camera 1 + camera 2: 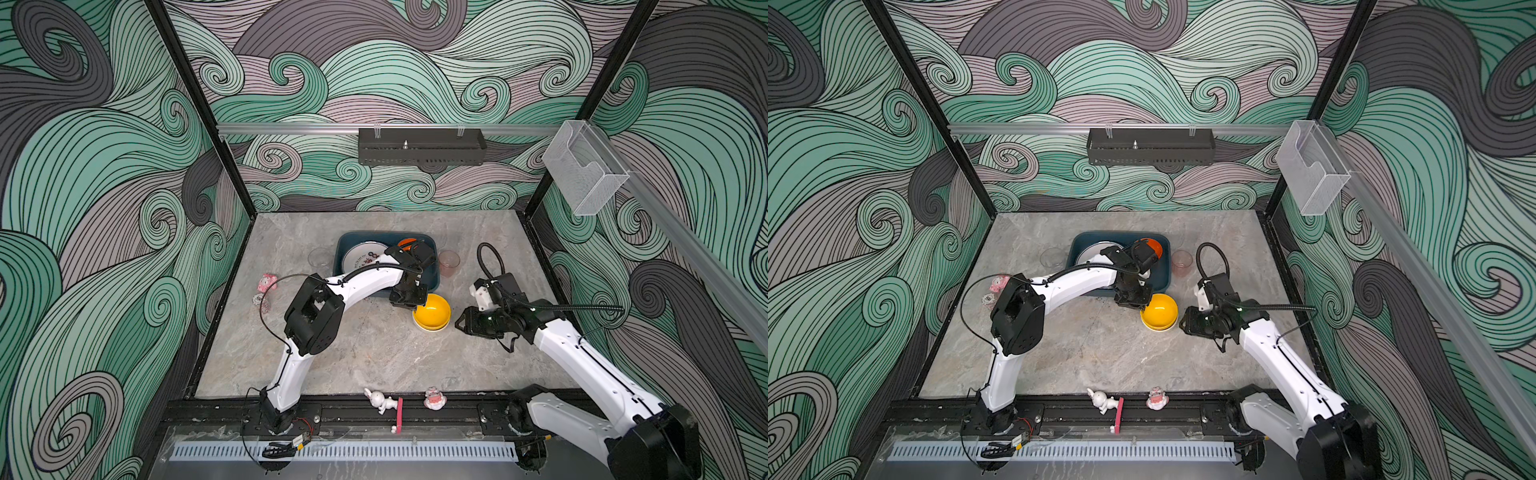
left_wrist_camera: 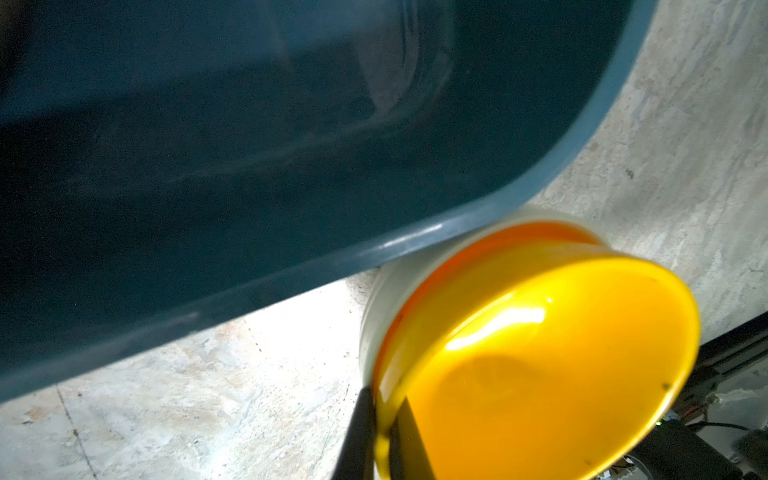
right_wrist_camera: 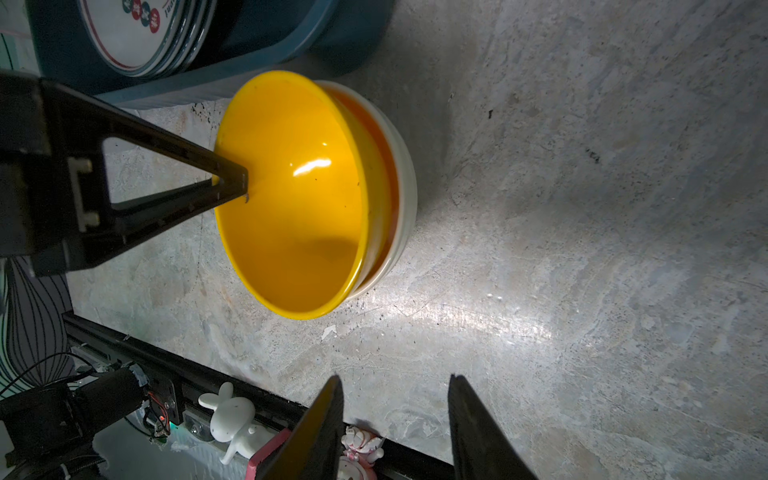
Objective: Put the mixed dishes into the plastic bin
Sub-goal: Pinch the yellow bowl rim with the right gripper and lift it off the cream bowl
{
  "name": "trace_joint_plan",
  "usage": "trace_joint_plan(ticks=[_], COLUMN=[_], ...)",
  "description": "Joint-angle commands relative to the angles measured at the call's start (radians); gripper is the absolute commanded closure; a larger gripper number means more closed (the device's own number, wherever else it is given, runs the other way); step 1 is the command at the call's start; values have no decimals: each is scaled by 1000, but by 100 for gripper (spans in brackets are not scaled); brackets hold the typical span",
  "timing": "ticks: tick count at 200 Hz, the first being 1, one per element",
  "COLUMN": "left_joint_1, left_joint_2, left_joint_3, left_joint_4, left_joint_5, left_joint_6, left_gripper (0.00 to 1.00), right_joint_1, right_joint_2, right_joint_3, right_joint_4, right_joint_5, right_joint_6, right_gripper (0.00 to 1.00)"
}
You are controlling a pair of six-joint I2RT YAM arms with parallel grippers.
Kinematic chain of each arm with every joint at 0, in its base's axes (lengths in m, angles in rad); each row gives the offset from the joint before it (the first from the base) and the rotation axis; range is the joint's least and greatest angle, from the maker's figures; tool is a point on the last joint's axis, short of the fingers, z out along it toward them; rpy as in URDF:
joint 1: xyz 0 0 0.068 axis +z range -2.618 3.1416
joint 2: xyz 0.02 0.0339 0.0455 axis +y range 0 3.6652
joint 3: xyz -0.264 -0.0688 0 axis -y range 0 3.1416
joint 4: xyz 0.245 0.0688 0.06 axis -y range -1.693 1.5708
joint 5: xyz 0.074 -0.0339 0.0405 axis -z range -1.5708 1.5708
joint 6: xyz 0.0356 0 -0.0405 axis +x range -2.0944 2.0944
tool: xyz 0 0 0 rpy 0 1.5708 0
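A yellow bowl [image 1: 432,311] [image 1: 1159,311] [image 3: 291,199] sits tilted inside an orange bowl and a cream bowl [image 3: 405,178] on the table, just in front of the plastic bin's [image 1: 338,253] [image 1: 1166,274] [image 2: 415,241] near right corner. My left gripper [image 1: 415,306] [image 1: 1144,307] [image 2: 386,419] [image 3: 245,185] is shut on the yellow bowl's rim, one finger inside and one outside. In the bin lie a stack of white plates [image 1: 361,257] [image 3: 137,37] and an orange bowl [image 1: 407,243]. My right gripper [image 1: 459,324] [image 3: 395,378] hangs open and empty, right of the bowls.
A clear glass [image 1: 319,257] stands left of the bin and a pinkish glass [image 1: 449,264] right of it. Figurines sit at the left edge [image 1: 267,282] and on the front rail [image 1: 380,400]. A black tray [image 1: 422,146] and clear box [image 1: 582,166] hang on the walls.
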Motion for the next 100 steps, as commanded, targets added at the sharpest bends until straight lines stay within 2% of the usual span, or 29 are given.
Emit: trace_joint_plan(ticks=[1, 66, 100], left_joint_1=[-4, -5, -4], left_joint_2=[-35, -71, -110], left_joint_3=[44, 75, 65], left_joint_4=[-44, -67, -72], left_joint_5=[-10, -12, -12], left_joint_6=[20, 35, 41], left_gripper=[100, 100, 100], right_joint_1=[-7, -12, -13], right_joint_2=[-7, -20, -17], right_joint_3=[-14, -2, 31], right_joint_4=[5, -4, -14], right_joint_5=[-9, -12, -52], right_joint_6=[-12, -6, 5], right_gripper=[57, 56, 55])
